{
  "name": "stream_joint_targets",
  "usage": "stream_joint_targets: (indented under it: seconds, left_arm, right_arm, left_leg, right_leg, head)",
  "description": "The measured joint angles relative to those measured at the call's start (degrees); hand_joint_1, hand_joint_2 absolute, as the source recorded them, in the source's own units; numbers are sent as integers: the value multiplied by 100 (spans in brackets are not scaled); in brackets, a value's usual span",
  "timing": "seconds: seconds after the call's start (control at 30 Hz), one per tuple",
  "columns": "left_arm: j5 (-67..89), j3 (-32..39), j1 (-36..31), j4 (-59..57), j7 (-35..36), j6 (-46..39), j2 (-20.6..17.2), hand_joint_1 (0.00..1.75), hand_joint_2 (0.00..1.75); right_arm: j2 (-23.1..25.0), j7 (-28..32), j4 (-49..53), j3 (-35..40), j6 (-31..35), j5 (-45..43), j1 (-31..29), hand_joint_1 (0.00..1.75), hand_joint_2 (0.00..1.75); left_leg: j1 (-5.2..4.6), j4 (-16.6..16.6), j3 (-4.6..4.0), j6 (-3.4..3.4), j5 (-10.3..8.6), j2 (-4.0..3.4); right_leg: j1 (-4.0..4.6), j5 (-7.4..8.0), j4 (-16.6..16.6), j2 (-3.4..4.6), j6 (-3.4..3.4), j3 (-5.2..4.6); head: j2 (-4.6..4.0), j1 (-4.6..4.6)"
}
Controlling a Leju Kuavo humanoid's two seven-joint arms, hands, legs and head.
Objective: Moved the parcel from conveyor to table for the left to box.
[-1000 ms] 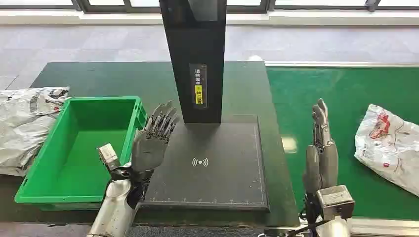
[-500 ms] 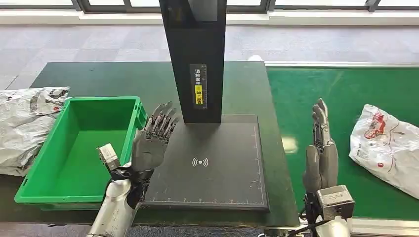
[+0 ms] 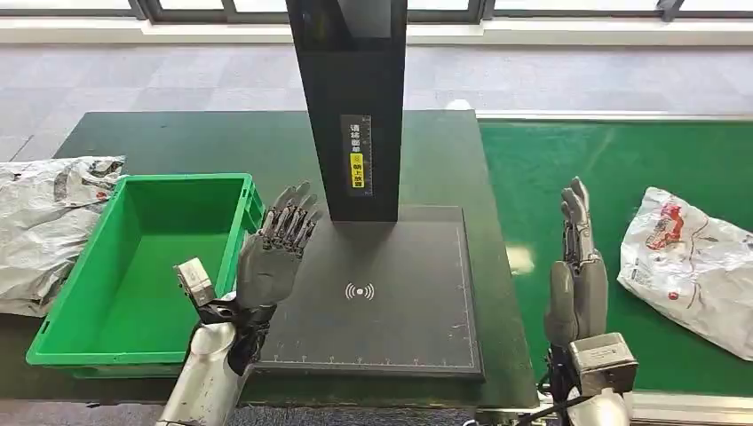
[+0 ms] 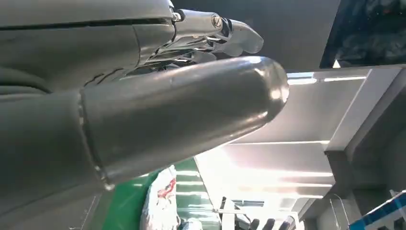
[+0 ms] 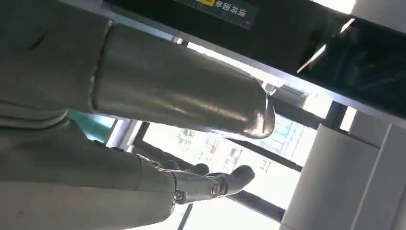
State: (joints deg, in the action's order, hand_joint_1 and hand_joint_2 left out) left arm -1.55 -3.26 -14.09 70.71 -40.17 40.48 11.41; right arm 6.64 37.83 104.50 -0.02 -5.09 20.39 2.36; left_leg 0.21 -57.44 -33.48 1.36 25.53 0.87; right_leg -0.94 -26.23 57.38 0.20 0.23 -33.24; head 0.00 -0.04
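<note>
Green conveyor [image 3: 568,151] carries the parcel [image 3: 697,266] beside the empty, spread right hand [image 3: 577,266]; slippery wrapping could defeat its grasp.

- Head view: high on the body, facing forward and down over the dark green table [image 3: 222,142], the bright green conveyor belt [image 3: 613,160] and both raised hands.
- Left wrist view: very close behind the left hand [image 4: 143,96], angled upward; shares the belt and the white crumpled plastic parcel [image 4: 160,203] with the head view.
- Right wrist view: close behind the right hand [image 5: 143,105], tilted upward; shares the tall black scanner column [image 5: 268,28].
</note>
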Motion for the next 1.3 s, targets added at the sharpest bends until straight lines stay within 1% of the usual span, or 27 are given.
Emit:
stream_joint_targets:
  seconds: [0.23,0.27,0.3,0.33,0.37,0.4,0.47,0.5,0.53,0.57,0.6,0.7,0.73,0.8,0.9,1.0,1.1,1.17,1.23,1.27,1.3]
  left_arm:
    - [0,0,0,0,0,-10,0,0,0]
    - [-11,7,-7,-4,0,-130,9,0,0]
    - [-121,96,-64,-100,4,-480,110,0,0]
    - [-335,182,-190,-248,70,-1163,245,0,0]
    - [-653,169,-343,-379,201,-2121,370,0,0]
    - [-908,87,-492,-442,298,-3207,487,0,0]
    - [-1229,-204,-738,-520,387,-5410,645,0,0]
    - [-1312,-328,-794,-564,391,-6120,680,0,0]
    - [-1408,-433,-814,-597,382,-6546,702,0,0]
    - [-1489,-520,-805,-623,339,-6691,702,0,0]
    - [-1534,-564,-785,-658,255,-6482,693,0,0]
    - [-1521,-706,-764,-800,112,-5383,682,0,0]
    - [-1487,-745,-755,-837,98,-5225,676,0,0]
    - [-1390,-787,-716,-872,96,-5084,660,0,0]
    - [-1259,-793,-678,-901,144,-4953,654,0,0]
    - [-1209,-791,-674,-946,179,-4885,629,0,0]
    - [-1066,-789,-653,-966,184,-4896,594,0,0]
    - [-925,-758,-603,-922,338,-5020,573,0,0]
    - [-816,-721,-569,-894,483,-5171,544,0,0]
    - [-703,-708,-537,-864,537,-5310,531,0,0]
    - [-496,-708,-475,-796,585,-5524,518,0,0]
  right_arm:
    - [0,-6,0,0,-6,2,0,0,0]
    - [0,-110,-2,2,-110,9,-2,0,0]
    - [13,-447,-71,37,-373,83,-34,0,0]
    - [99,-720,-428,114,-402,199,-199,0,0]
    - [264,-717,-1028,253,-233,276,-424,0,0]
    - [417,-561,-1592,408,175,306,-605,0,0]
    - [617,-216,-2461,753,652,214,-858,0,0]
    - [645,-173,-2755,894,772,93,-940,0,0]
    - [645,-201,-2907,962,921,-128,-965,0,0]
    - [643,-278,-2935,964,1019,-428,-951,0,0]
    - [634,-341,-2929,959,1047,-825,-926,0,0]
    - [588,-387,-2508,705,1206,-1838,-657,0,0]
    - [564,-411,-2318,576,1235,-1908,-581,0,175]
    - [522,-358,-1986,314,1235,-1890,-491,0,175]
    - [483,156,-1523,-18,1209,-1652,-331,0,175]
    - [466,225,-1172,-386,1012,-1716,-164,0,175]
    - [457,210,-1040,-660,850,-1569,-87,0,175]
    - [424,160,-1047,-843,741,-1428,-84,0,175]
    - [396,-12,-1051,-1050,875,-1217,-85,0,175]
    - [363,-273,-1081,-1177,1069,-942,-84,0,175]
    - [321,-531,-1143,-1291,1351,-580,-90,0,0]
  left_leg:
    - [0,0,0,0,0,0]
    - [0,0,-2,0,0,1]
    - [0,1,-5,0,0,3]
    - [1,1,-8,1,-1,-6]
    - [2,0,-10,3,-1,-23]
    - [3,-1,-12,8,-7,-31]
    - [2,0,-16,4,-33,-21]
    - [2,-1,-16,5,-36,-5]
    - [2,-5,-15,5,-37,7]
    - [2,-5,-19,5,-37,16]
    - [3,-5,-22,5,-37,16]
    - [2,-6,-30,1,-31,13]
    - [0,-7,-34,-2,-28,13]
    - [-1,-10,-35,-10,-21,2]
    - [-1,-14,-35,-20,-14,-6]
    - [-1,-14,-37,-20,-14,-6]
    - [-1,-14,-37,-20,-14,-12]
    - [-1,-14,-36,-20,-14,-13]
    - [0,-14,-37,-21,-15,-12]
    - [0,-14,-37,-21,-15,-11]
    - [0,-14,-36,-21,-15,-12]
  right_leg:
    - [0,0,0,0,0,0]
    - [0,0,0,0,0,0]
    - [1,0,0,-3,0,2]
    - [9,3,1,4,-2,1]
    - [16,18,1,10,-18,-7]
    - [18,27,0,16,-15,-18]
    - [14,33,0,4,-12,-21]
    - [16,33,1,-2,-12,-17]
    - [17,33,1,-12,-12,-14]
    - [15,32,1,-19,-12,-14]
    - [15,32,1,-20,-11,-18]
    - [4,30,0,-16,-9,-24]
    - [0,29,0,-13,-7,-27]
    - [-2,28,-4,-3,-3,-31]
    - [-1,28,-8,3,1,-32]
    - [-1,27,-7,2,1,-31]
    - [-1,28,-7,5,2,-31]
    - [-1,29,-7,5,3,-31]
    - [0,29,-7,0,3,-29]
    - [0,29,-7,0,3,-27]
    - [-1,29,-7,1,3,-27]
  head:
    - [0,0]
    - [0,0]
    - [0,2]
    - [0,2]
    - [0,0]
    - [0,0]
    - [0,0]
    - [0,-2]
    - [0,0]
    - [0,0]
    - [0,0]
    - [0,2]
    - [0,0]
    - [0,2]
    - [0,0]
    - [0,0]
    - [0,2]
    - [0,0]
    - [0,0]
    - [0,0]
    - [0,0]
